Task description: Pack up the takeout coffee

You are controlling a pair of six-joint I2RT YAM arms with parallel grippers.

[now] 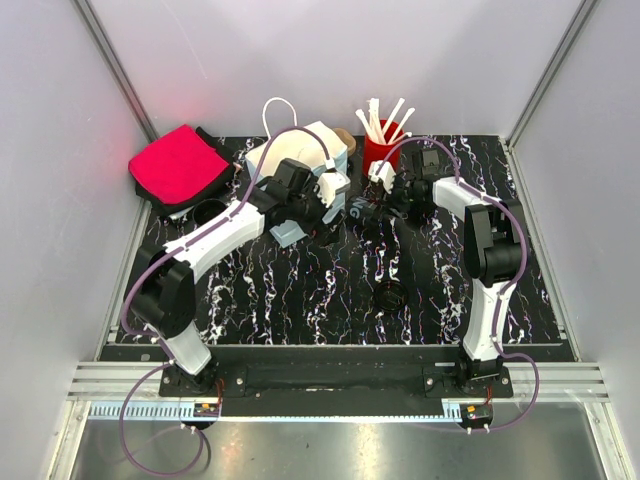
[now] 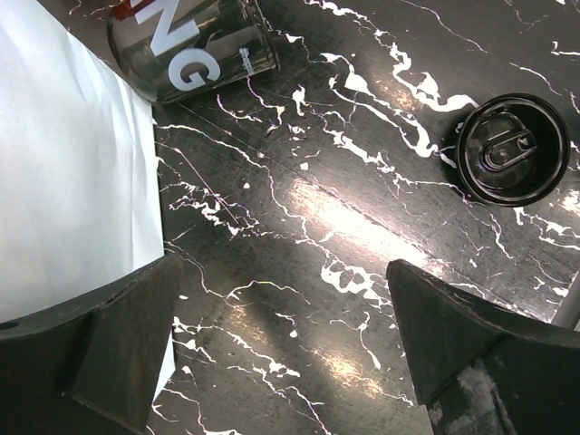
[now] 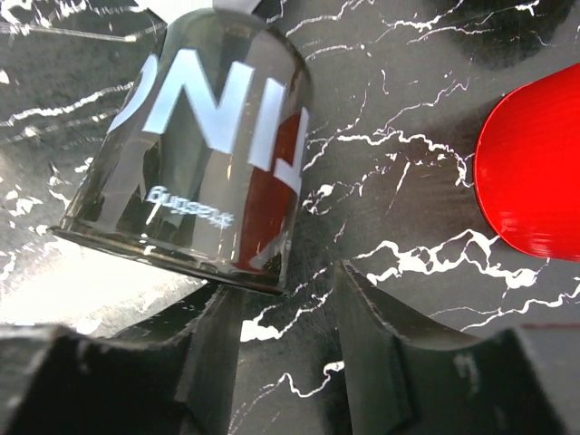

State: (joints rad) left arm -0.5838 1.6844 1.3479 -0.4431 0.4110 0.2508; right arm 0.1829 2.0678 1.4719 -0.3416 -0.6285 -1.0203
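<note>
A loose black cup lid lies alone on the marble mat at front centre. It also shows in the left wrist view (image 2: 512, 149), seen from above, far right of the fingers. My left gripper (image 1: 315, 212) (image 2: 283, 272) is wide open and empty over bare mat beside the white paper bag (image 1: 300, 150) (image 2: 63, 163). My right gripper (image 1: 385, 205) (image 3: 288, 285) is slightly open and empty, its left finger close to the rim of the takeout coffee, a glossy black lettered cup (image 3: 199, 145) (image 1: 357, 208) (image 2: 190, 45) lying on its side.
A red cup of white stirrers (image 1: 380, 145) (image 3: 535, 181) stands behind the right gripper. A red cloth (image 1: 180, 165) lies at back left, with a lidless black cup (image 1: 208, 210) in front of it. A dark object (image 1: 430, 160) sits behind the right arm.
</note>
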